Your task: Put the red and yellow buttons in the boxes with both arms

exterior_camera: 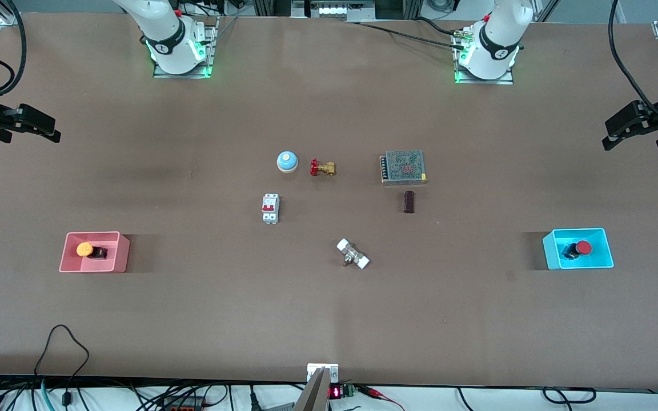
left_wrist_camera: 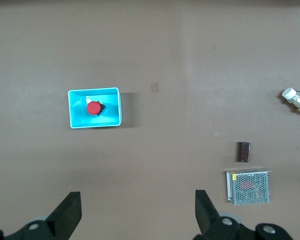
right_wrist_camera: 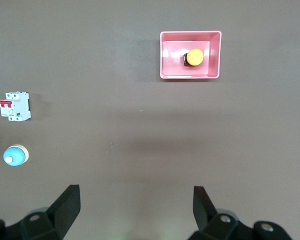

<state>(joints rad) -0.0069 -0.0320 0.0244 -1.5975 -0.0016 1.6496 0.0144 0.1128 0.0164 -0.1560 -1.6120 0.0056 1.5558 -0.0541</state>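
Red button [exterior_camera: 583, 248]: lying in the cyan box [exterior_camera: 552, 251], toward the left arm's end of the bench [exterior_camera: 192, 319].
Yellow button [exterior_camera: 85, 249]: lying in the pink box [exterior_camera: 120, 251], toward the right arm's end.
Left pincer [exterior_camera: 632, 127]: up in the air over bare bench at the left arm's end, fingers spread wide, holding nothing; the arm waits.
Right pincer [exterior_camera: 32, 127]: up over bare bench at the right arm's end, fingers spread wide too, nothing between them; this arm waits as well.
Middle of bench: blue dome [exterior_camera: 287, 161] beside a brass valve [exterior_camera: 322, 168]; a breaker [exterior_camera: 270, 208] nearer the front camera than the dome; a meshed power supply [exterior_camera: 402, 167].
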